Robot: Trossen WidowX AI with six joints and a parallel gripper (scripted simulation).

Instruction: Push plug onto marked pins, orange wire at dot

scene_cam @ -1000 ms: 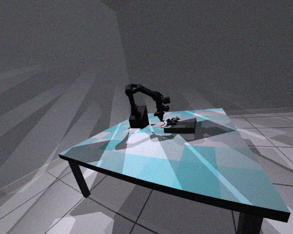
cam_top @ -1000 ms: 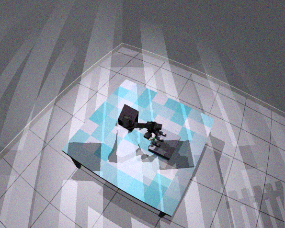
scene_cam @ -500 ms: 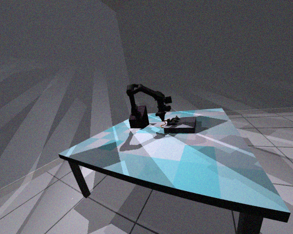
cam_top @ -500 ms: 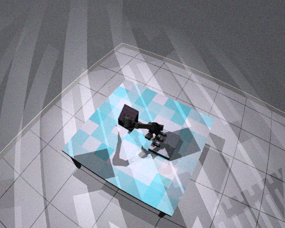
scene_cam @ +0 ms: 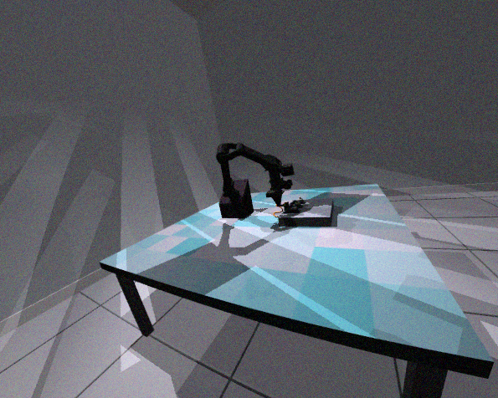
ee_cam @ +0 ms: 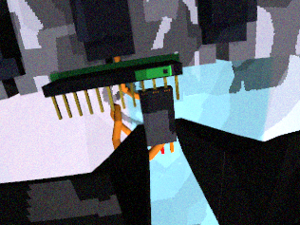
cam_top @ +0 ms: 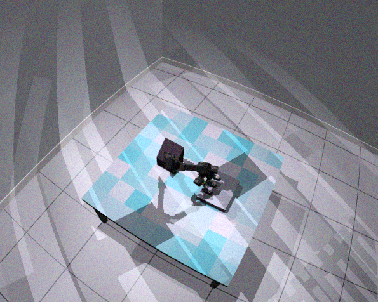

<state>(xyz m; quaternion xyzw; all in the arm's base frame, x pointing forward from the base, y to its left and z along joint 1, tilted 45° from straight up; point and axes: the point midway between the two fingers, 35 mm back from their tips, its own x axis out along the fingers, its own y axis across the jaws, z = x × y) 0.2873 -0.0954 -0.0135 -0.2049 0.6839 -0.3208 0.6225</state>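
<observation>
From my station I have the hand clamped on the plug, a finger against either side. The plug is at the row of pins, its mouth end over the lower ends of the three pins under the green band. The upper lengths of those pins show between plug and bar, so I don't have it fully on. Whether the tips are inside the holes, I cannot tell.

The dot sits at the right end of the band in my wrist view, with one more pin to the right of it. Orange and red wires show at the plug's back end and to its left; I can't make out which one meets the dot's pin.

Out on the desk, the arm reaches rightward from its base and bends down at the left side of the dark slab, where small dark parts sit on top.
</observation>
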